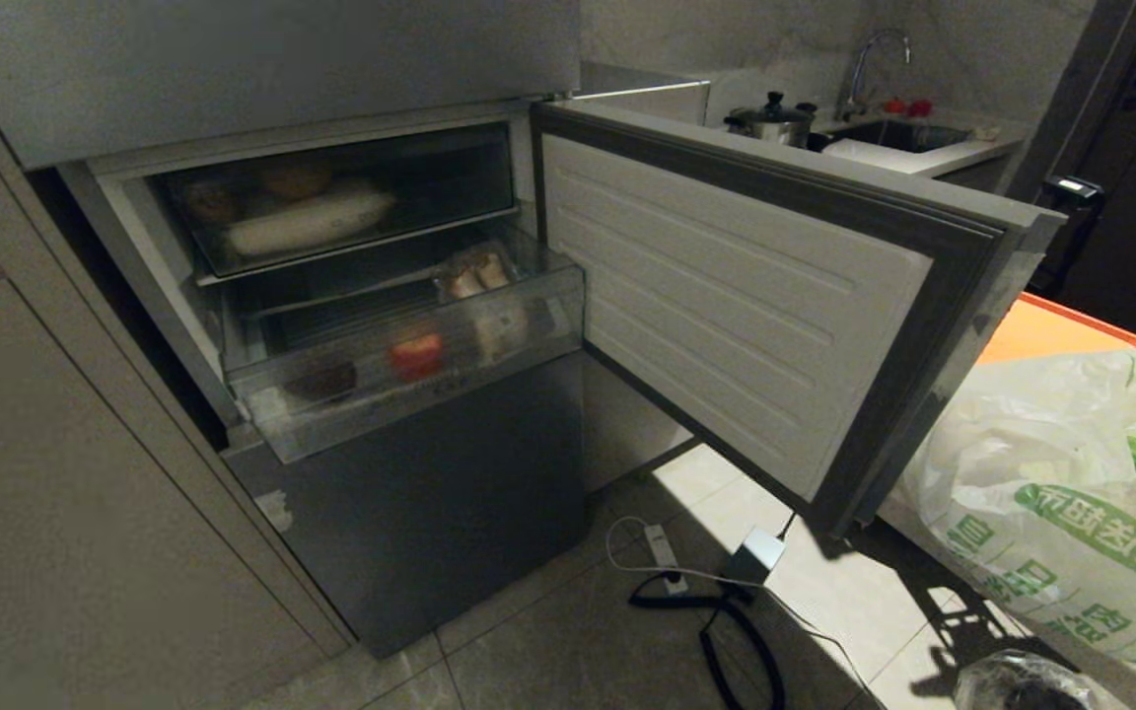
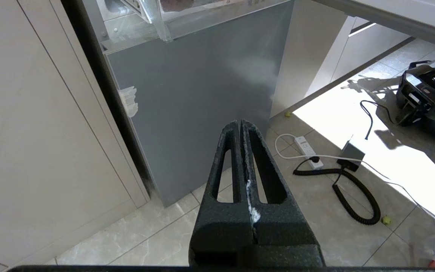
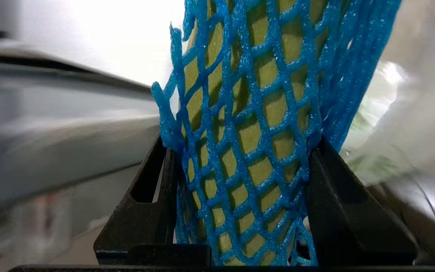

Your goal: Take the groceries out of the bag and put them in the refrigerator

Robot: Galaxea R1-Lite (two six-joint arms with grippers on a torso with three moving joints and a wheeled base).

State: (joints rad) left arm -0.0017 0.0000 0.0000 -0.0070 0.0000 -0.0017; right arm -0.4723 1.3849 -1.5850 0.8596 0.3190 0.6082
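Head view looks down at the refrigerator (image 1: 410, 325); left wrist view shares its lower door

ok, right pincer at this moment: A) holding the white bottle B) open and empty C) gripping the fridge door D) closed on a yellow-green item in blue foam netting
D: in the right wrist view the right pincer has both fingers pressed against a yellow-green item in blue foam netting.

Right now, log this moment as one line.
right end effector: shut on yellow-green fruit in blue foam net | left end effector: shut, idle | refrigerator drawer: open
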